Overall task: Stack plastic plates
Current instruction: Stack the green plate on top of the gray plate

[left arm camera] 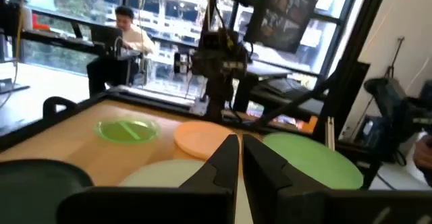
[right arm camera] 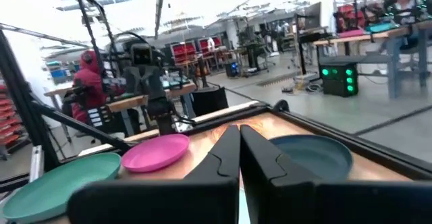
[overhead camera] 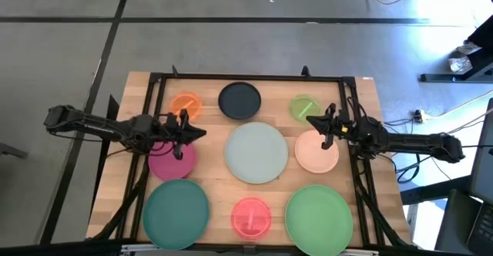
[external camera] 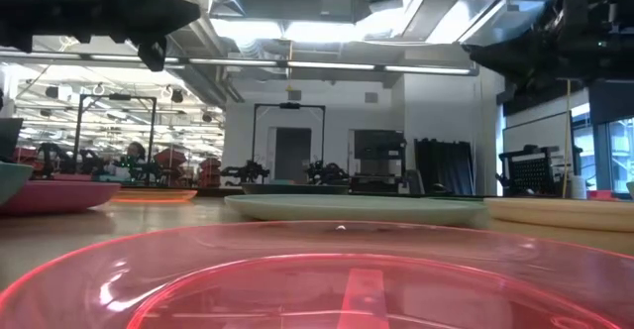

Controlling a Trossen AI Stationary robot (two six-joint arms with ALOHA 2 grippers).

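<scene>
Nine plates lie flat and apart on the wooden table. At the far side are small orange (overhead camera: 185,106), dark navy (overhead camera: 239,100) and lime (overhead camera: 304,108). In the middle are magenta (overhead camera: 171,161), large pale blue-grey (overhead camera: 256,153) and peach (overhead camera: 316,151). Near are teal (overhead camera: 176,210), pink-red (overhead camera: 251,217) and green (overhead camera: 319,213). My left gripper (overhead camera: 202,133) hovers shut above the magenta plate's far edge, pointing right. My right gripper (overhead camera: 310,119) hovers shut above the peach plate's far edge, pointing left. Both wrist views show the fingers nearly together: left gripper (left arm camera: 240,143), right gripper (right arm camera: 239,133).
A black frame (overhead camera: 254,78) runs around the table's far edge and sides. Both arms stay high above the plates in the low view, where the pink-red plate (external camera: 327,279) fills the foreground. People sit at desks in the room beyond the table.
</scene>
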